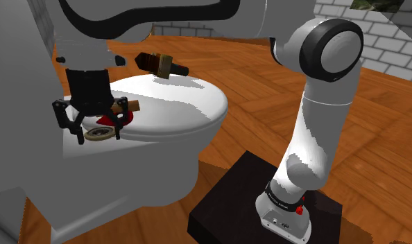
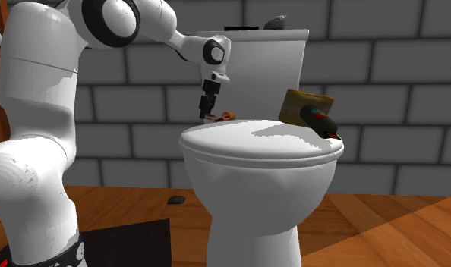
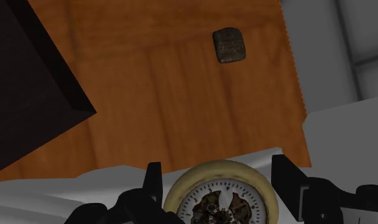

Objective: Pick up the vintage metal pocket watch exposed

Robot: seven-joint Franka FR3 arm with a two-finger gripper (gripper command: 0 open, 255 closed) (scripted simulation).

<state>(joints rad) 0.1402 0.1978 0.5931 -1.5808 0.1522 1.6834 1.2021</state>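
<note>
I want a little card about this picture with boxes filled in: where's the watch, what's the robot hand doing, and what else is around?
place: bathroom with a grey brick wall and a wooden floor
watch: round, cream rim, inner works showing, lying on the white toilet lid
gripper: down over the watch, jaws open, one on each side of it
beside the watch: a red and brown thing
also on the lid: a brown and dark object, apart from the watch
on the floor: a small dark block

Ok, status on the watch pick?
Gripper open, fingers straddling pocket watch. Watch flat on toilet lid, not lifted. Brown-and-red item close beside gripper.
</note>
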